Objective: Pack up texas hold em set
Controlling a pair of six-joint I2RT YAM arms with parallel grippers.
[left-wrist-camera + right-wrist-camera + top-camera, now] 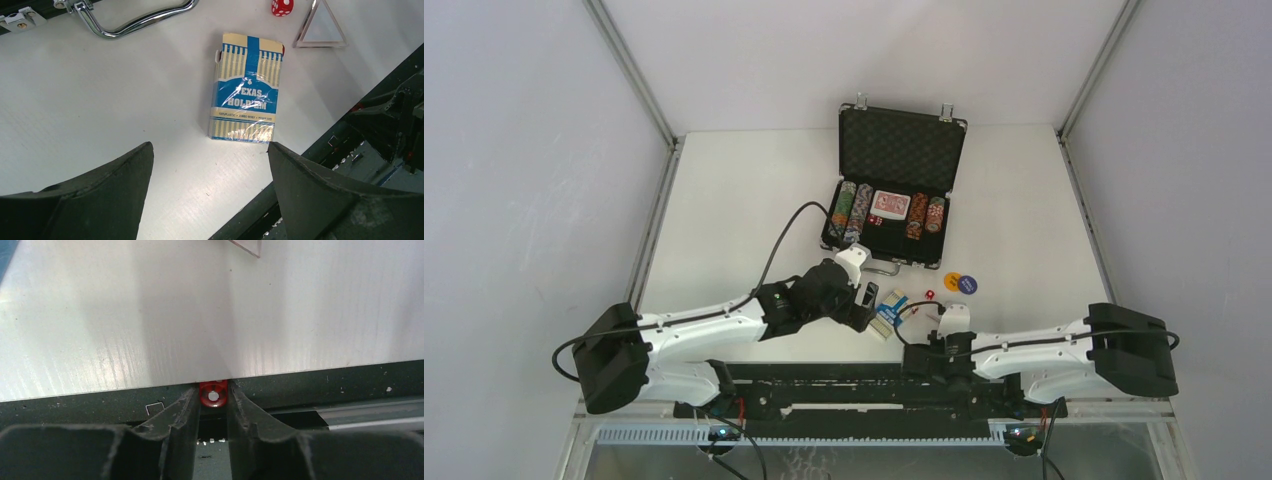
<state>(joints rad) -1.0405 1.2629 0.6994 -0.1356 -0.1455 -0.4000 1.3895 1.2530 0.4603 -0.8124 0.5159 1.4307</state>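
The black briefcase (902, 150) lies open at the back with chip stacks (849, 210), red-backed cards (890, 204) and a red die inside; its silver handle (135, 21) shows in the left wrist view. The blue "Texas Hold'em" card box (246, 87) lies flat on the table, also in the top view (887, 316). My left gripper (210, 146) is open and empty just short of the box, in the top view (866, 300) too. My right gripper (213, 389) is shut on a small red die (213, 393) at the table's near edge.
Another red die (282, 6) and the clear triangle piece (321, 28) lie beyond the box. An orange round button (952, 282) and a blue one (968, 285) lie in front of the case. The black frame rail (325, 385) runs along the near edge.
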